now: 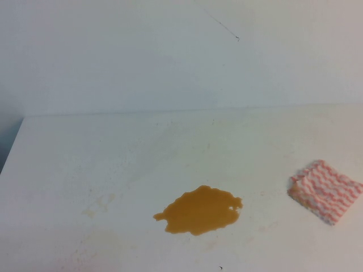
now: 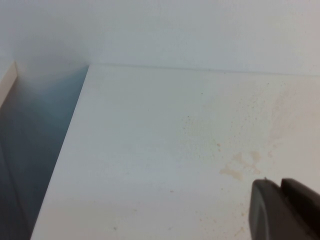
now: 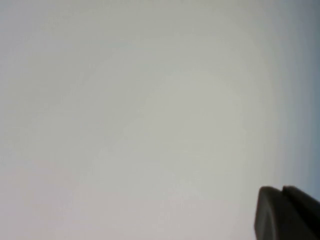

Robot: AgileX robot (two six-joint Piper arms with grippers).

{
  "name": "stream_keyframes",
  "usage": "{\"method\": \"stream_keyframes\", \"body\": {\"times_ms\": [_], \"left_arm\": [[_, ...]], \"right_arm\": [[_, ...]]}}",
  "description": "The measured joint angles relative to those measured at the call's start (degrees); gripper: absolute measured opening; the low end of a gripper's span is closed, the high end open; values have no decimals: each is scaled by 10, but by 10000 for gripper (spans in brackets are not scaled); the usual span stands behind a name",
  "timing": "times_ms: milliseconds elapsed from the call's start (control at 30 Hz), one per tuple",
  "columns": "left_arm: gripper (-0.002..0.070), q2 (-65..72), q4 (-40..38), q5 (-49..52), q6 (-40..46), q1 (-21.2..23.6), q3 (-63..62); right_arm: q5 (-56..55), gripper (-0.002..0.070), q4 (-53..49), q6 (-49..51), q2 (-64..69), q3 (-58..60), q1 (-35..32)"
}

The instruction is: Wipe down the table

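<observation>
An orange-brown puddle point(image 1: 199, 210) lies on the white table point(image 1: 113, 153), near the front middle. A folded cloth with red and white wavy stripes point(image 1: 325, 190) rests to the right of it, a short gap away. Neither arm shows in the high view. In the left wrist view my left gripper point(image 2: 281, 186) hangs over the table's left part, its two dark fingers pressed together with nothing between them. My right gripper point(image 3: 281, 192) is shut too, over a bare pale surface, and holds nothing.
A faint dried yellowish stain point(image 1: 99, 205) marks the table left of the puddle, and shows as the stain point(image 2: 240, 165) just beyond the left fingertips. The table's left edge point(image 2: 65, 150) drops to a dark gap. A pale wall point(image 1: 170, 51) rises behind the table.
</observation>
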Motion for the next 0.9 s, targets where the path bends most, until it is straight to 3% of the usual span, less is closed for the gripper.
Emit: {"method": "stream_keyframes", "body": {"times_ms": [233, 433, 667, 900], "left_arm": [[0, 0, 0, 0, 0, 0, 0], [0, 0, 0, 0, 0, 0, 0], [0, 0, 0, 0, 0, 0, 0], [0, 0, 0, 0, 0, 0, 0]], "right_arm": [[45, -2, -4, 91, 139, -89, 0], [233, -2, 79, 91, 231, -123, 0], [493, -2, 335, -77, 343, -125, 5], [500, -2, 590, -322, 456, -125, 49]]}}
